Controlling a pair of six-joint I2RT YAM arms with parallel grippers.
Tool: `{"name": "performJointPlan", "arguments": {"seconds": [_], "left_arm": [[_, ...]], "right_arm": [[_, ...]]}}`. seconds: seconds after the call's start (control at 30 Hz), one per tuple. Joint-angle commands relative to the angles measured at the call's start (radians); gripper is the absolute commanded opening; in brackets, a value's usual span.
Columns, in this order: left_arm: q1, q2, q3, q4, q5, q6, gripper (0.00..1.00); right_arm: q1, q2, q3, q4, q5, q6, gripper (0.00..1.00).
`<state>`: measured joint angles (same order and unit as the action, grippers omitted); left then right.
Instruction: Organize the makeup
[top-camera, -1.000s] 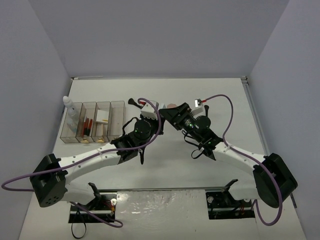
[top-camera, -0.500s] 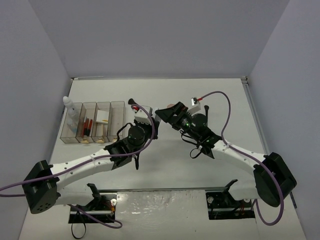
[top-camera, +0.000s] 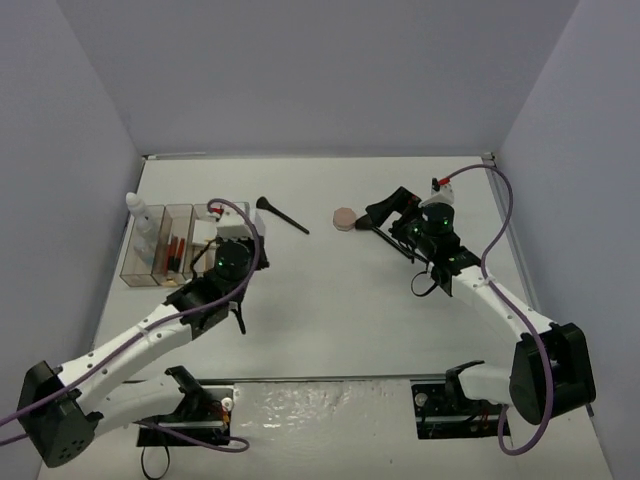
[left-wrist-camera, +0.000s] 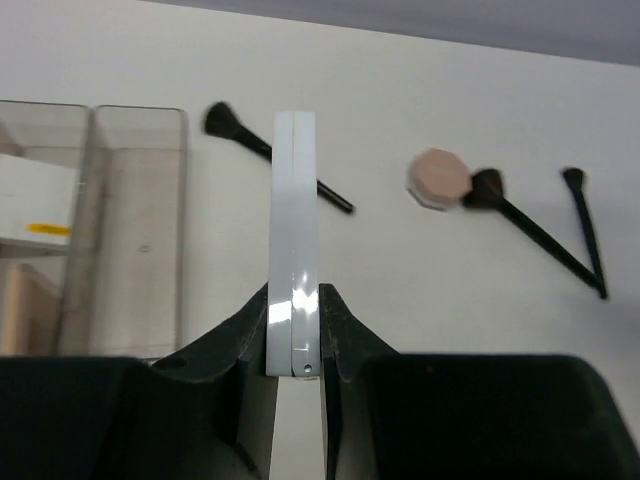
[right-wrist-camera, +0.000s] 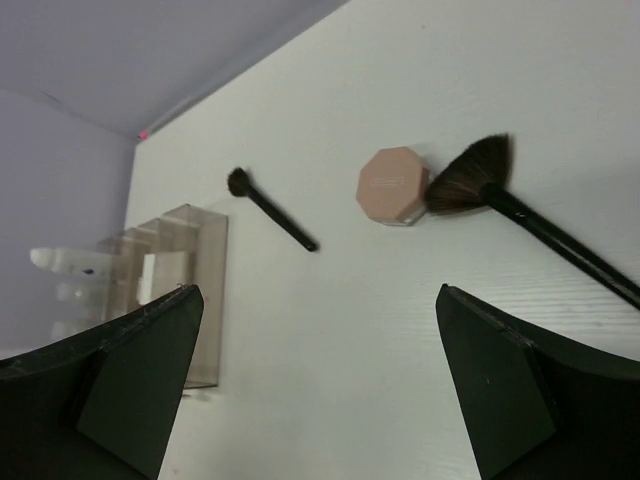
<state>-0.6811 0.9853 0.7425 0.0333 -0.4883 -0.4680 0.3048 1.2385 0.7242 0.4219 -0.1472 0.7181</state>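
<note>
Left gripper (left-wrist-camera: 293, 312) has swung from mid-surface to the bins (top-camera: 135, 270), clamped on a thin white palette (left-wrist-camera: 293, 220) held edge-up. Right gripper (right-wrist-camera: 320, 380) has opened wide, empty, and backed off near the pink compact (right-wrist-camera: 392, 184). The palette looks ready to go into a bin.

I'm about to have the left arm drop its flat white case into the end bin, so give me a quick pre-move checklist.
1. Left gripper hold on the flat white case: ok, clamped edge-on between both fingers.
2. Rightmost clear bin free: ok, it looks empty in the left wrist view.
3. Case lined up over that bin: cannot tell; the left wrist view shows it right of the bin's wall.
4. Right gripper out of the way: ok, open, empty, on the table's right side.
5. Pink compact and fan brush clear of the path: ok, lying near the right gripper.
</note>
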Motion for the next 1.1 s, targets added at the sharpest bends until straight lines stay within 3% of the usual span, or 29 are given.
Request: {"name": "performJointPlan", "arguments": {"seconds": [0.0,0.1,0.23,0.5,0.6,0.77,0.93,1.07], "left_arm": [[0.269,-0.035,0.064,-0.115,0.112,0.025,0.00],[0.458,0.010,0.100,-0.138,0.240,0.052,0.00],[0.619,0.144,0.142,-0.063,0.405,0.115,0.00],[0.660,0.411,0.276,0.009,0.488,0.268,0.00],[0.658,0.440,0.276,0.015,0.475,0.281,0.10],[0.658,0.442,0.253,0.008,0.439,0.270,0.45],[0.658,0.424,0.255,-0.010,0.433,0.258,0.70],[0.657,0.382,0.311,-0.113,0.399,0.244,0.78]], "right_arm": [[-0.028,-0.066,0.015,-0.047,-0.101,-0.206,1.00],[-0.036,-0.074,-0.010,-0.039,-0.133,-0.236,1.00],[-0.041,-0.074,-0.024,-0.016,-0.181,-0.241,1.00],[-0.046,-0.075,-0.042,0.006,-0.232,-0.243,1.00],[-0.049,-0.075,-0.043,0.006,-0.231,-0.250,1.00],[-0.052,-0.058,-0.040,0.001,-0.208,-0.279,1.00],[-0.049,-0.034,-0.011,-0.044,-0.152,-0.314,1.00],[-0.025,-0.003,0.024,-0.074,-0.097,-0.347,1.00]]}}
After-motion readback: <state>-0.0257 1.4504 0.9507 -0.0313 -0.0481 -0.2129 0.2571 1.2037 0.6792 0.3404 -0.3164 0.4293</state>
